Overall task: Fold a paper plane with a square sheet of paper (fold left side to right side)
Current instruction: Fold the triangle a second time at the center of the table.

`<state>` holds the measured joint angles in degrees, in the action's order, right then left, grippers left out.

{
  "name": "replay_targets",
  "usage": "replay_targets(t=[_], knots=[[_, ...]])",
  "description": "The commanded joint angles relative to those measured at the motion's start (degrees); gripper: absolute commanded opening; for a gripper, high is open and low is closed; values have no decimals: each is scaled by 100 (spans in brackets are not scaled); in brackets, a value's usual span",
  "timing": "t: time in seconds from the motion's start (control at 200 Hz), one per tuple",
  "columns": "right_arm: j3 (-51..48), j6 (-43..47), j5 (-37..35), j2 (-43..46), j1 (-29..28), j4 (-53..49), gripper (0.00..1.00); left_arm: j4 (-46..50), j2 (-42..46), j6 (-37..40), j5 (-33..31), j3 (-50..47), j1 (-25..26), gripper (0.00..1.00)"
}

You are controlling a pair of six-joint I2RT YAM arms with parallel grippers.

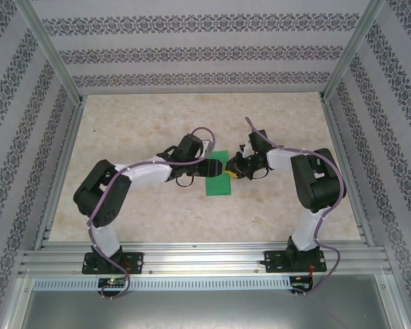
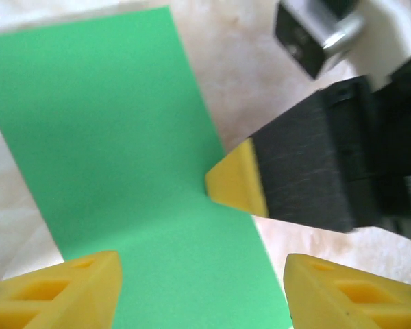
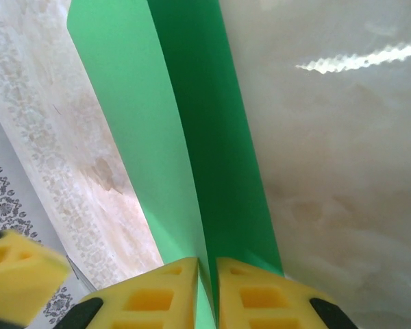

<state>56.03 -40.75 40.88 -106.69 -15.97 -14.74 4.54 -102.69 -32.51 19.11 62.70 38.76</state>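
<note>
A beige, marbled table (image 1: 157,212) sits inside an aluminium frame (image 1: 51,65), with walls (image 1: 192,51) papered in grey ornamental bands. Near the table's middle we see the square sheet of paper (image 1: 217,181), plain bright green and matte. From above it reads as a narrow rectangle, its long side running away from the arm bases. From the right wrist we see two layers, a paler one raised over a darker one. They converge toward the right gripper (image 3: 207,291), whose yellow fingers are pinched together on the paper's edge. The left gripper (image 2: 202,291) hangs over the sheet's left side with its fingers spread wide, holding nothing. Bare tabletop lies all round the paper, and both grippers are well apart from the walls.
</note>
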Motion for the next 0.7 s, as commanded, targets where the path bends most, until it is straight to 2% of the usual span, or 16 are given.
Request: replay_targets(t=[0.0,0.105,0.255,0.415,0.694], knots=[[136,57,148,15,49,-121,14,16,450,601,-57,-142,101,66],[161,15,148,125,42,-180,14,433,727,1030,-230,-170,406,67],[251,50,122,236,41,-390,14,1060,806,1290,-873,-31,1002,68],[301,45,130,237,15,-468,14,1628,412,1201,-1697,373,1535,71],[364,31,112,219,4,-527,14,2235,-384,983,-2482,1078,1885,75]])
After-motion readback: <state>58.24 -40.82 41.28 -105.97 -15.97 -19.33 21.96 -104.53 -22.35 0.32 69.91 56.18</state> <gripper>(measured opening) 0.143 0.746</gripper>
